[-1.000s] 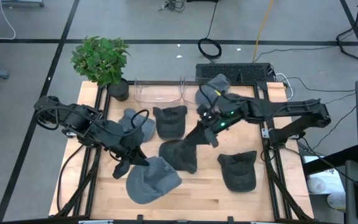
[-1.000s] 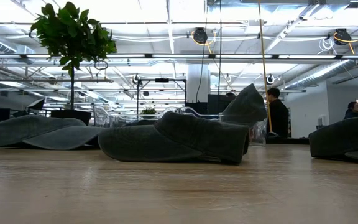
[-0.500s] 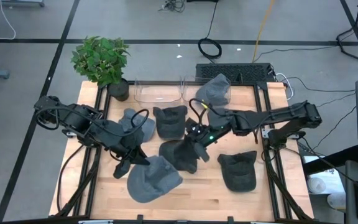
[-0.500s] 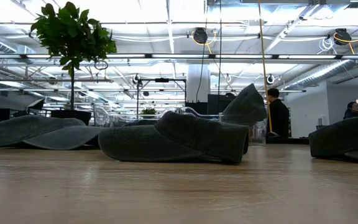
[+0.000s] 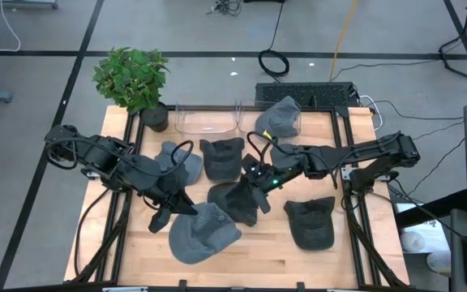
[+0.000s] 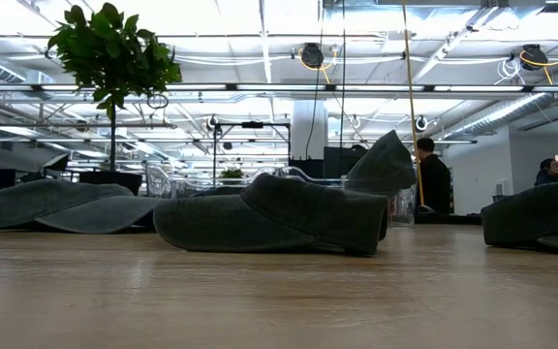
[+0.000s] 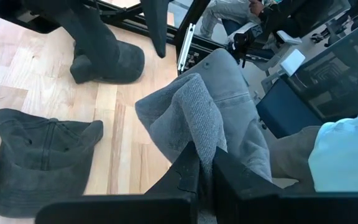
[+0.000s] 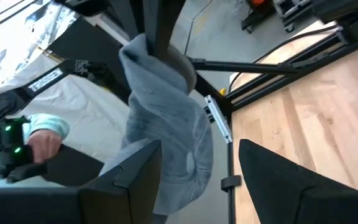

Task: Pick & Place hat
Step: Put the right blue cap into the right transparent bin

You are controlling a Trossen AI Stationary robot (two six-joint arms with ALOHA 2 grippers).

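Note:
A light grey knit hat (image 5: 205,234) is at the near middle of the table. My left gripper (image 5: 173,212) is shut on its left side, which also shows in the left wrist view (image 7: 205,152). A dark hat (image 5: 235,203) lies on the table's centre (image 6: 269,218). My right gripper (image 5: 255,197) hangs open over that hat's right part. In the right wrist view (image 8: 201,149) its fingers stand wide apart, and the grey hat (image 8: 166,130) shows beyond them. My left gripper pinches a bunched fold of the grey hat's knit (image 7: 194,127) between its two fingers, with several layers gathered. The fingers slant down from the table's left. The rest of the hat (image 7: 238,130) extends past the fingertips. I cannot tell whether its underside rests on the table. My right gripper has one finger (image 7: 92,34) well above the dark hat's crown (image 7: 114,65). It does not touch.
Two dark caps lie on the table, one at the far middle (image 5: 221,158) and one at the near right (image 5: 310,223). Another grey hat (image 5: 178,162) lies under the left arm. At the far edge are clear bins (image 5: 205,120), one holding a grey hat (image 5: 280,118). A potted plant (image 5: 132,81) stands at the far left corner.
My right gripper has moved toward the table's near left from beside the far caps to over the central dark hat. It has stayed open. My left gripper has kept its hold, and the grey hat has shifted slightly toward the right.

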